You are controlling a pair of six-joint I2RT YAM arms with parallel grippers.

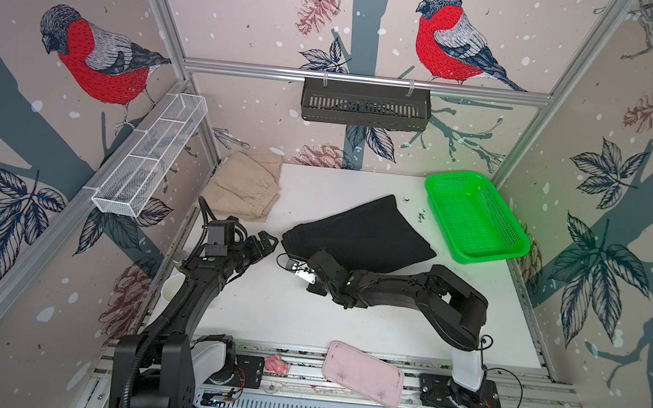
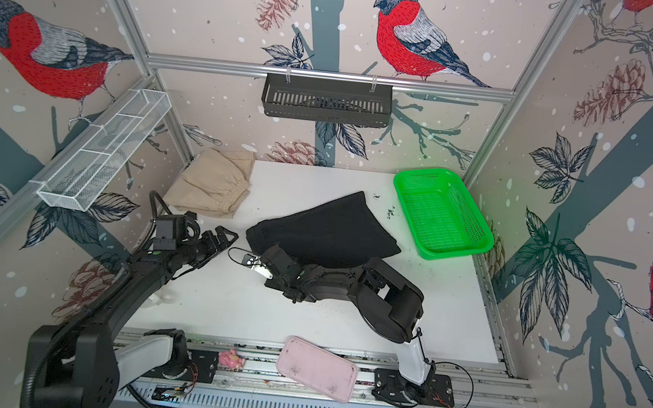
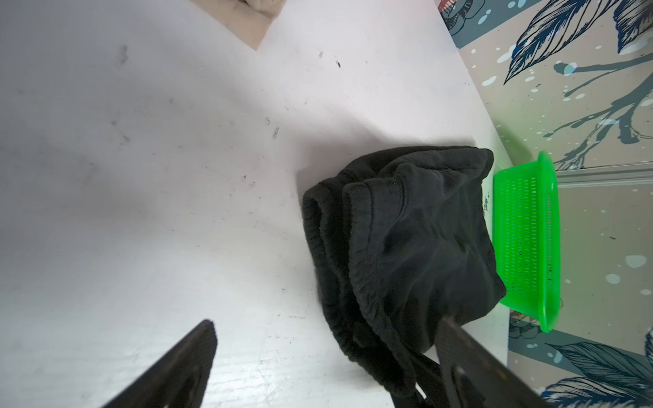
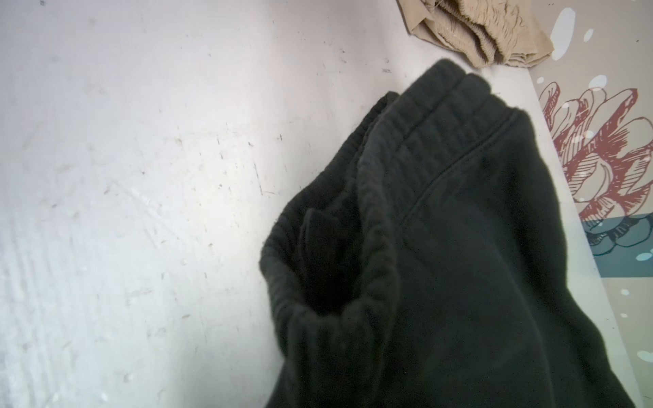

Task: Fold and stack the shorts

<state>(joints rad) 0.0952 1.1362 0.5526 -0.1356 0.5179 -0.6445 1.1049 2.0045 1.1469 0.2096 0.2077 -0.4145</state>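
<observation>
Got tan gathered-waist cloth shorts (image 1: pixel 245 187) folded, far from green mesh basket (image 1: pixel 486 256). Need black cloth shorts (image 1: pixel 367 230) beside basket stacked. Seeing left gripper (image 1: pixel 271 244) wide; can't tell right gripper (image 1: pixel 322 257).

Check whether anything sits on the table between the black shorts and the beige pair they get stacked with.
Nothing visible lies between them: only bare white table separates the black shorts from the beige shorts in the back left corner. The open left gripper stands close beside that gap and may need to move aside.
</observation>
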